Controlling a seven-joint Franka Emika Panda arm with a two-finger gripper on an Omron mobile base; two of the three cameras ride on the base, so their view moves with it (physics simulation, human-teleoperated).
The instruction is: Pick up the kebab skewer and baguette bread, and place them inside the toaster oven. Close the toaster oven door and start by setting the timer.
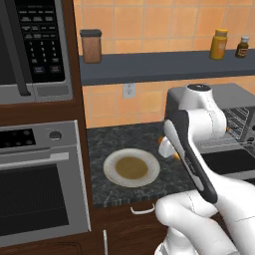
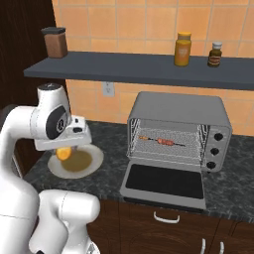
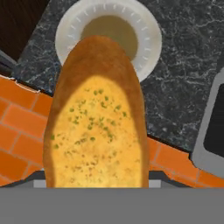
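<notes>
The baguette bread (image 3: 98, 127), a golden loaf, is held in my gripper (image 2: 64, 153), which is shut on it and hangs just above the white plate (image 2: 95, 159). The loaf hides my fingertips in the hand view, with the plate (image 3: 148, 33) below it. From the left base view only orange bits of the bread (image 1: 175, 155) show past my arm. The kebab skewer (image 2: 158, 141) lies on the wire rack inside the toaster oven (image 2: 178, 111). The toaster oven door (image 2: 163, 184) is folded down flat and open, to the right of the plate.
A black-panel microwave (image 1: 35, 45) and a built-in steel oven (image 1: 40, 184) stand at the left. The shelf (image 2: 139, 67) above the counter carries a brown jar (image 2: 55, 42) and two bottles (image 2: 182, 48). Dark counter (image 1: 124, 139) surrounds the plate.
</notes>
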